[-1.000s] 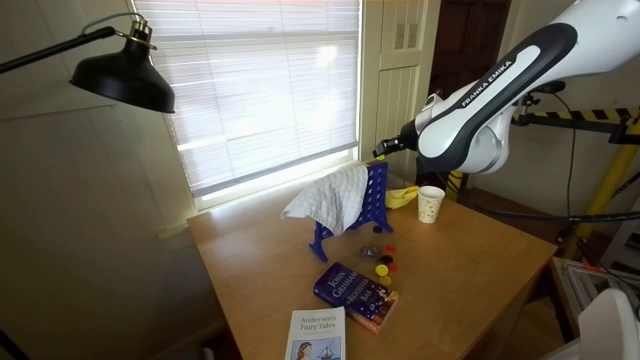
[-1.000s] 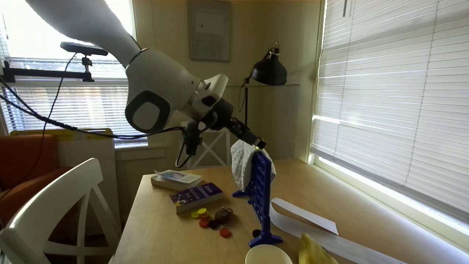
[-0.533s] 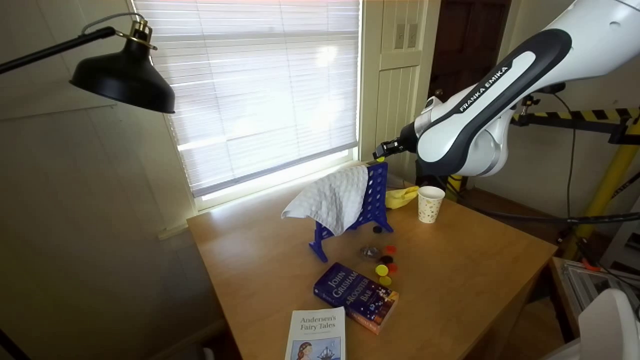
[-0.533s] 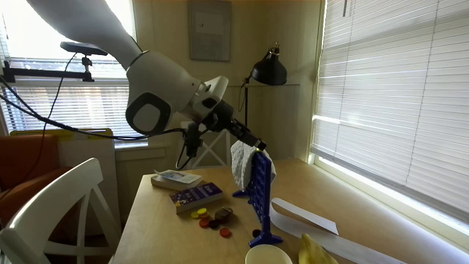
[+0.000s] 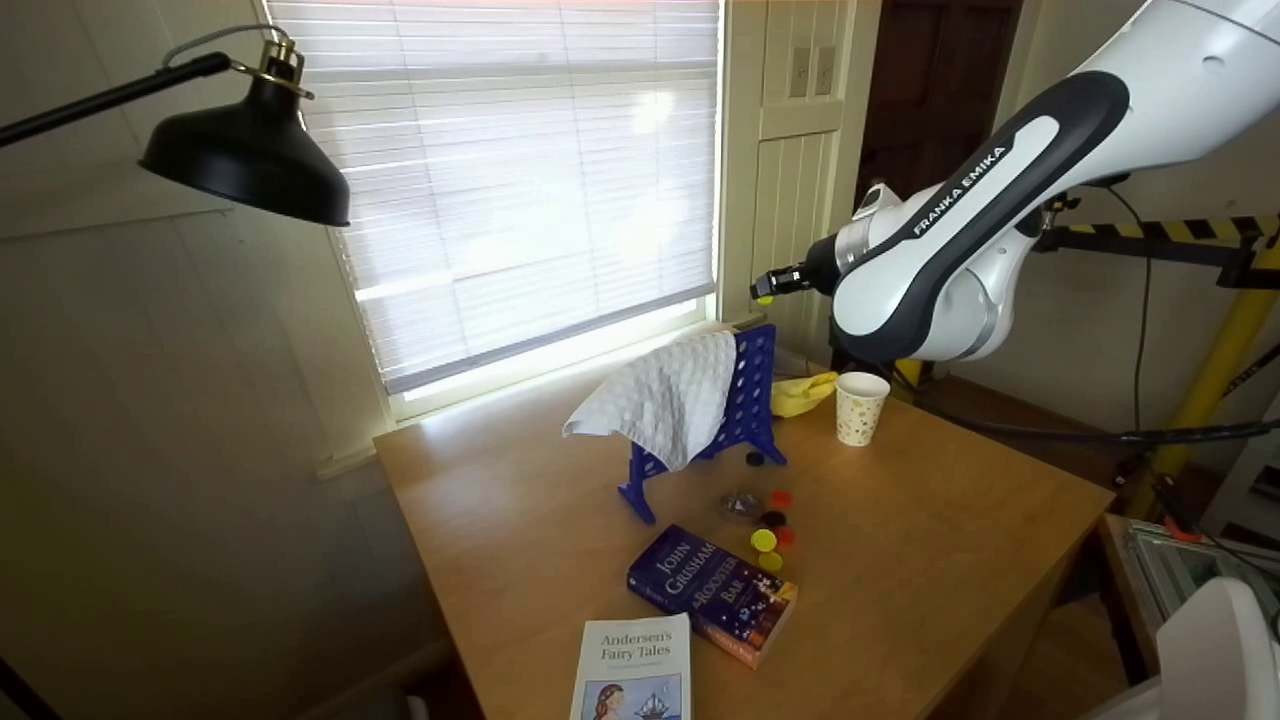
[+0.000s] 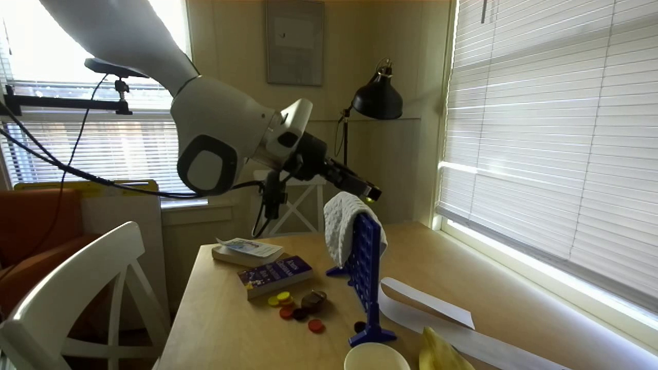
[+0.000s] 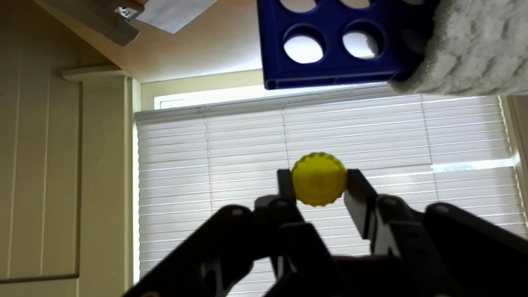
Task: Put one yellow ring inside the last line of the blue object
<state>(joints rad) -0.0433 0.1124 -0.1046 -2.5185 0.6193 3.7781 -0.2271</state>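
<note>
Gripper [image 7: 321,182] was clamped on yellow ring [image 7: 319,179], higher than & clear of blue object [image 6: 374,280]; latter stood upright on counter [image 5: 900,520], partly cov'd w/ white cloth [image 5: 672,398].

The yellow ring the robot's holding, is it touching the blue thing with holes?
Apart. The wrist view shows a plain gap: window blinds are visible between the yellow ring and the blue rack.
</note>
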